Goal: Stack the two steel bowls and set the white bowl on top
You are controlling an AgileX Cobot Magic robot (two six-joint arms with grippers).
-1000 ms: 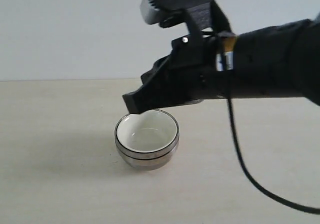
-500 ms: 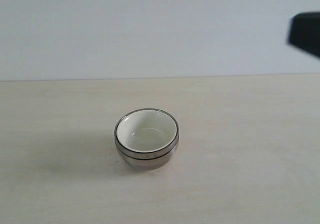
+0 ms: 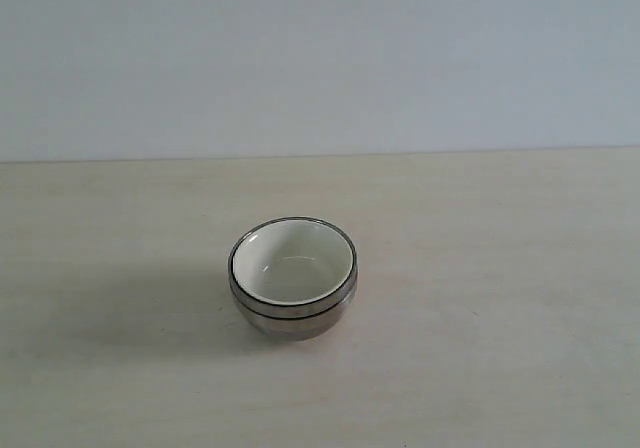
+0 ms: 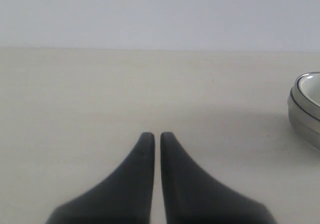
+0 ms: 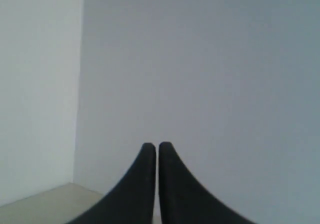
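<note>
On the pale matte table [image 3: 500, 368], the glossy cream-white round bowl [image 3: 293, 263] is seated inside the shiny round steel bowls [image 3: 295, 320], nested as one stack. The black tapered left gripper [image 4: 157, 135] and right gripper [image 5: 157, 146] are clenched on nothing.

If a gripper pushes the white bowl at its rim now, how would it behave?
The white bowl looks glossy, so probably rigid and slippery. Nested inside the steel bowls, it would likely slide together with them rather than tip.
</note>
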